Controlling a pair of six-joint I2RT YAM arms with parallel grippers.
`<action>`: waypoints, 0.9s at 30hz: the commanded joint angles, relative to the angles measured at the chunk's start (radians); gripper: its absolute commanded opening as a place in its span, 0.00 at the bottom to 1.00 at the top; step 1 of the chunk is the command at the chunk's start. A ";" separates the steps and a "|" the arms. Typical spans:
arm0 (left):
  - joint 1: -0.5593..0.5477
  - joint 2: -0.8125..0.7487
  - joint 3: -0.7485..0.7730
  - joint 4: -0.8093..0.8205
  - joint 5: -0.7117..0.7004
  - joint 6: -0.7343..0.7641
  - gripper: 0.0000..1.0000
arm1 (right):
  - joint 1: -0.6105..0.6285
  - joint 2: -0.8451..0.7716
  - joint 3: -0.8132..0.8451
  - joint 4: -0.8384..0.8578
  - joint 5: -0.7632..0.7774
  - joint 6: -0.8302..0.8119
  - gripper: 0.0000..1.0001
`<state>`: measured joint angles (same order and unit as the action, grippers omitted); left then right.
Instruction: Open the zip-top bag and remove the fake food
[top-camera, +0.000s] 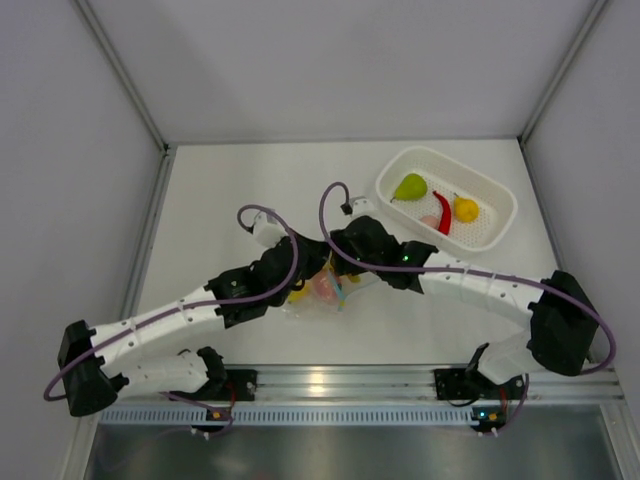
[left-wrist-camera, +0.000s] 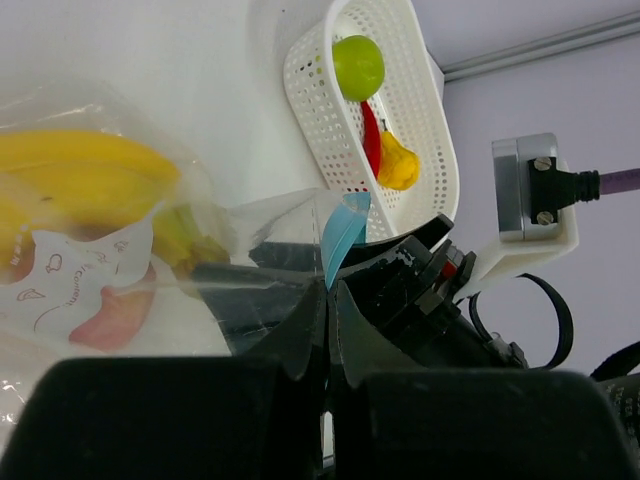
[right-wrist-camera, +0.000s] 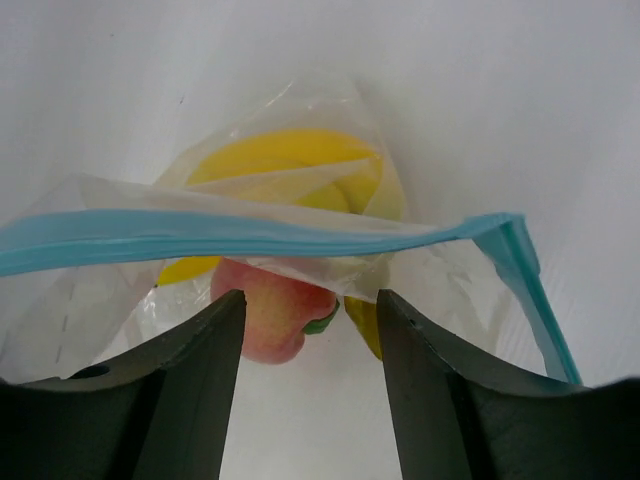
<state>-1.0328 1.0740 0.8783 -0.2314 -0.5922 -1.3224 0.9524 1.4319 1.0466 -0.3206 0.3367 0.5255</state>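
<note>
Now, at the left, the left gripper (left-wrist-camera: 328, 292) is pinched tight on one lip of the small, clear, crinkly zip-top bag (right-wrist-camera: 250, 235) with its light blue zip strip. The bag lies on the white table (top-camera: 230, 190) between the arms; a yellow plastic banana bunch (left-wrist-camera: 85, 170) and a pink piece (right-wrist-camera: 268, 312) sit inside. The right gripper (right-wrist-camera: 310, 300) hovers at the bag's mouth, jaws moderately apart, holding nothing. Farther right, the white perforated plastic basket (top-camera: 470, 172) holds a green pear (top-camera: 410, 187), a red chili pepper (top-camera: 443, 212) and a small yellow-orange round fruit (top-camera: 466, 209). The fake food looks partly removed; next, the right fingers must likely enter the mouth and close on the pink piece.
</note>
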 joint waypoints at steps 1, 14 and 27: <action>-0.003 0.023 -0.022 0.032 -0.031 -0.011 0.00 | -0.001 -0.025 -0.045 0.166 -0.292 -0.052 0.56; -0.004 0.017 -0.073 0.030 -0.067 -0.037 0.00 | 0.055 0.110 -0.109 0.498 -0.263 0.154 0.39; -0.004 -0.020 -0.114 0.029 -0.132 -0.008 0.00 | 0.216 0.104 -0.174 0.615 -0.154 0.048 0.35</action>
<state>-1.0447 1.0565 0.7715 -0.3080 -0.6956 -1.3258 1.0485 1.5902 0.8814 0.1265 0.2615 0.6594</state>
